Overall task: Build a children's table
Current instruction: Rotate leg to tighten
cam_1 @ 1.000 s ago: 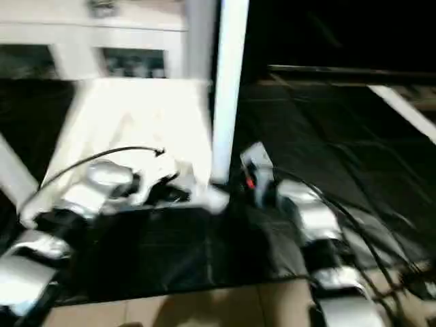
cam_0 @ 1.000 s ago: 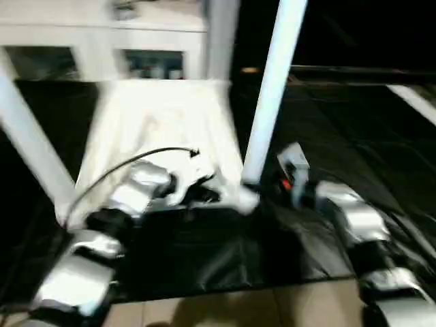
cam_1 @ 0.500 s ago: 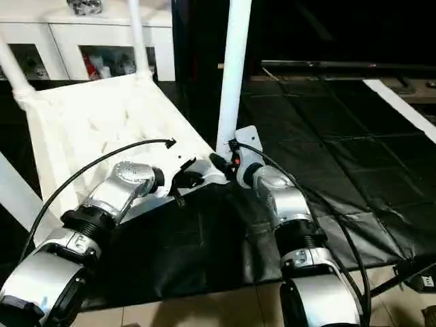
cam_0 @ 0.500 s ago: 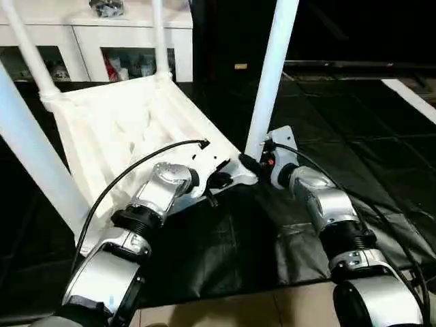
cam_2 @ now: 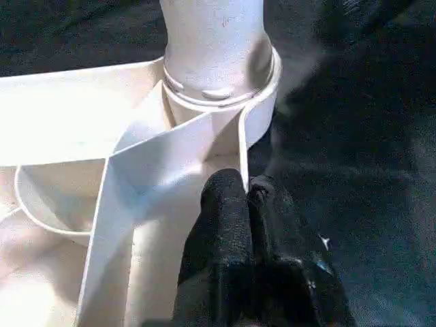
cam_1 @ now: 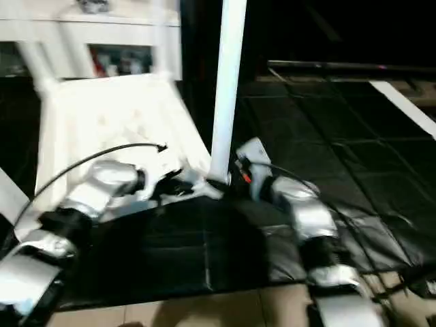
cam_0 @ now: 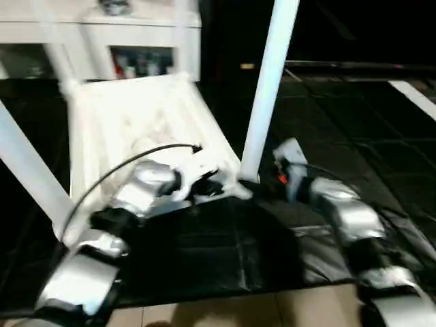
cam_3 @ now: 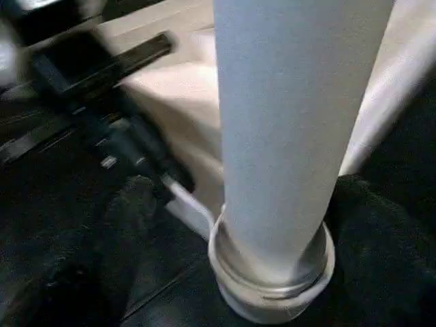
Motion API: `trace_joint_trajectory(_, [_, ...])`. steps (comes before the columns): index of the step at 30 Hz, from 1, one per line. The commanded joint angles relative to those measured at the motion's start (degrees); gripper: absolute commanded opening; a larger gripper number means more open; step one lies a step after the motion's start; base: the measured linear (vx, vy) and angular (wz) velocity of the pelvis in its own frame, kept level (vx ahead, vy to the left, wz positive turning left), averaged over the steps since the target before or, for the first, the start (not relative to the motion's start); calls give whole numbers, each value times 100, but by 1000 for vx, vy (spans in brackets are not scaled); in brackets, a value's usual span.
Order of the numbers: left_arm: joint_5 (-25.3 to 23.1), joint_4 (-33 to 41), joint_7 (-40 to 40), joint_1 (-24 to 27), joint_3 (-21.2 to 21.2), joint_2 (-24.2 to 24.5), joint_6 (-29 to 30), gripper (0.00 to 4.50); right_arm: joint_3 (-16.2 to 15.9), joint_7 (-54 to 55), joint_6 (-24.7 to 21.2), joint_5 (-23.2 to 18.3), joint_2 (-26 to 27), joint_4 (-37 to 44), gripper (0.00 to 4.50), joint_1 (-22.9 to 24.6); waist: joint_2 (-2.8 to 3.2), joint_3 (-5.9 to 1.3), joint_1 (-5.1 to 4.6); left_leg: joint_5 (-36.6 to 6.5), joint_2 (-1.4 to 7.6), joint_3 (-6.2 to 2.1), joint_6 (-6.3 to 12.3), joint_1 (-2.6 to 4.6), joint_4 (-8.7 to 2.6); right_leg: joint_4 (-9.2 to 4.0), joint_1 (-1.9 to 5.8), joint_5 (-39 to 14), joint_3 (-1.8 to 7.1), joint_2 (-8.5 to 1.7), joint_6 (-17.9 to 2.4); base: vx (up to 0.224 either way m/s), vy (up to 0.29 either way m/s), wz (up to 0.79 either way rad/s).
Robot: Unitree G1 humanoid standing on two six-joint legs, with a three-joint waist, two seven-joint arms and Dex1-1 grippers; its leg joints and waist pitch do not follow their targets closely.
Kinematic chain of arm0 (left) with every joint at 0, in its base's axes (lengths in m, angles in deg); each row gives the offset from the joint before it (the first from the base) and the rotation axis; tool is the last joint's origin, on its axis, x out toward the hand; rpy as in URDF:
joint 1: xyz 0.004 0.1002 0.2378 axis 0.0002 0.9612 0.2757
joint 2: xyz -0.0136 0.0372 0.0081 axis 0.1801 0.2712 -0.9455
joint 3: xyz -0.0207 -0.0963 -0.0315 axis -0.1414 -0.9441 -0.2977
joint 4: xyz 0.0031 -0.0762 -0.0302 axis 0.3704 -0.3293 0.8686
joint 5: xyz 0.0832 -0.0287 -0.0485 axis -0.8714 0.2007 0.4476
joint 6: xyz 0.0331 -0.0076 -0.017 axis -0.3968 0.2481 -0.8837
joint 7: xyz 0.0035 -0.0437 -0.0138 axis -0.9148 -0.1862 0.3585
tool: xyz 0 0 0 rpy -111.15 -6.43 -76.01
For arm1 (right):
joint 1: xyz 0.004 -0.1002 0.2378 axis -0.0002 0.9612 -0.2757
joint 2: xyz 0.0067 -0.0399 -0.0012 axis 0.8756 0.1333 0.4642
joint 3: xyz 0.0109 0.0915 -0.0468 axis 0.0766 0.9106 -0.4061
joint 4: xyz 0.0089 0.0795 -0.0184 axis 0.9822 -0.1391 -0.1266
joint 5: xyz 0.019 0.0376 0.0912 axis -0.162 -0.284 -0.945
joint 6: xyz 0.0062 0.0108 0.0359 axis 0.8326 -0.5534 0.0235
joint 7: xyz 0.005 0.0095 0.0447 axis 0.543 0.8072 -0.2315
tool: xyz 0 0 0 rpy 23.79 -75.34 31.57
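The children's table (cam_0: 129,129) is lying upside down on a black floor mat (cam_0: 225,252), its ribbed underside facing up, and it is sitting from the middle of the head view out toward ten o'clock. Legs are rising from its corner sockets; the near-right leg (cam_0: 266,95) is standing at about twelve o'clock from the two arms.

The left tool (cam_2: 246,197) is pinching a thin rib of the table's underside just beside that leg's socket, its black fingers (cam_2: 225,225) pressed together on the white wall.

The right tool (cam_0: 262,182) is sitting at three o'clock of the leg's base; its fingers are spread. A white cabinet (cam_0: 143,41) is standing behind, toward eleven o'clock.
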Motion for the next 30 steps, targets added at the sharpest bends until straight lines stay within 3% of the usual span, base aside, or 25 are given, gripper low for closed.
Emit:
trace_joint_trajectory(1, [102,289,499,-3,200,-25,-268,0,-309,-742,-188,-188,-92,293,448,61,47,-372,36,-1100,215,-54,276,28,-361,-450,345,-1412,348,-471,-984,0,0,0])
trace_joint_trajectory(3, [138,381,953,52,314,154,-520,0,-454,-1380,-416,-348,-404,533,448,100,41,-378,80,-1033,228,-55,319,26,-355,-434,345,-1323,349,-469,-975,0,0,0])
trace_joint_trajectory(7, [185,472,1397,109,424,312,-741,0,-570,-1787,-316,-302,-627,455,448,8,51,-384,172,-1047,238,-48,231,40,-353,-417,314,-1323,346,-484,-1015,0,0,0])
trace_joint_trajectory(13, [303,649,1809,199,500,389,-845,0,-692,-2091,-197,-230,-725,312,448,-77,46,-383,229,-1085,243,-48,163,50,-356,-419,304,-1411,349,-486,-1008,0,0,0])
trace_joint_trajectory(19, [312,773,2067,251,589,454,-974,0,-754,-2231,-135,-282,-740,188,397,-150,16,-382,236,-1055,232,-54,141,31,-356,-432,311,-1638,345,-492,-871,0,0,0])
trace_joint_trajectory(28, [265,695,2010,207,601,476,-1039,0,-829,-2341,1,-226,-770,96,324,-177,16,-388,229,-1016,231,-53,160,25,-349,-413,316,-1531,339,-480,-899,0,0,0])
trace_joint_trajectory(30, [254,684,1996,204,600,481,-1055,0,-840,-2341,16,-216,-772,80,288,-179,18,-387,234,-1032,230,-52,156,33,-347,-423,311,-1593,340,-485,-882,0,0,0])
